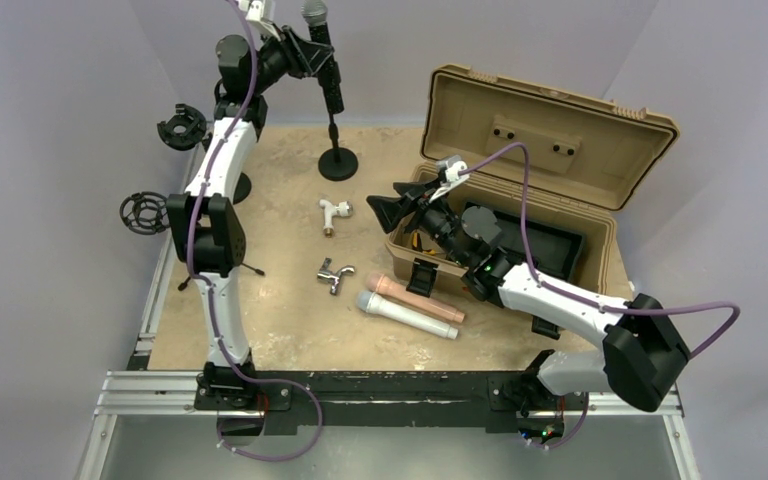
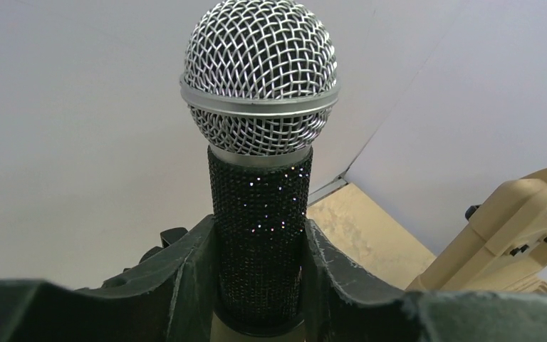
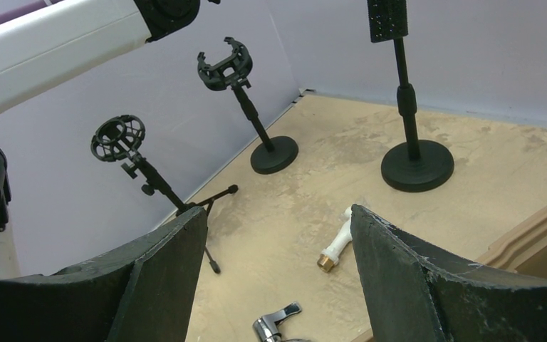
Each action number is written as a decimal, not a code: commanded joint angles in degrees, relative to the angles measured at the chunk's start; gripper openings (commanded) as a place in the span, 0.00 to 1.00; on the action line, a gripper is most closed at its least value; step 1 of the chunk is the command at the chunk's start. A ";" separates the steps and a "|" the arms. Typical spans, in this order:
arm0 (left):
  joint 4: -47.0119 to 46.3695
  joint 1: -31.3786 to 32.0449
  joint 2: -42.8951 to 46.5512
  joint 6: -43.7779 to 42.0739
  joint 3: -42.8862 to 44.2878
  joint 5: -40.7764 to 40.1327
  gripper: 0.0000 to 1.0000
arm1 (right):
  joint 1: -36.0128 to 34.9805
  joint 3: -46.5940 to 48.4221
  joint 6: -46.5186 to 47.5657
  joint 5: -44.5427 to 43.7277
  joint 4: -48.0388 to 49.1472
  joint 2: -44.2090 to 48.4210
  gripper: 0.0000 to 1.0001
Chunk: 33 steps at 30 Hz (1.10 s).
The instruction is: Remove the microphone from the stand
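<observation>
Left wrist view shows the left claw (image 2: 258, 239) clenched on the upright microphone (image 2: 260, 107), long axis vertical above its stand (image 1: 337, 150) at the far worktop (image 1: 280, 330) edge; the released right claw (image 1: 387, 203) hangs well apart.

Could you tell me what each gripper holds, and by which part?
The left gripper grips the microphone by its black handle, below the mesh head; the right gripper holds nothing.
</observation>
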State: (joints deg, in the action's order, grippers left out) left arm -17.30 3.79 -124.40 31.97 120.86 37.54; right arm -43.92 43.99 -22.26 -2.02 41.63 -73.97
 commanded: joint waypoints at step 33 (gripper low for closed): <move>18.95 7.91 65.43 0.36 -55.79 -56.58 0.00 | -4.27 7.60 0.76 -1.46 -3.32 -4.05 0.72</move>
State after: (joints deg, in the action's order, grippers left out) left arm 5.45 9.10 -63.88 28.10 67.57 -14.04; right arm -46.61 47.99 -22.41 -2.04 39.59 -78.96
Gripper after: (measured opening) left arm 0.397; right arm 0.717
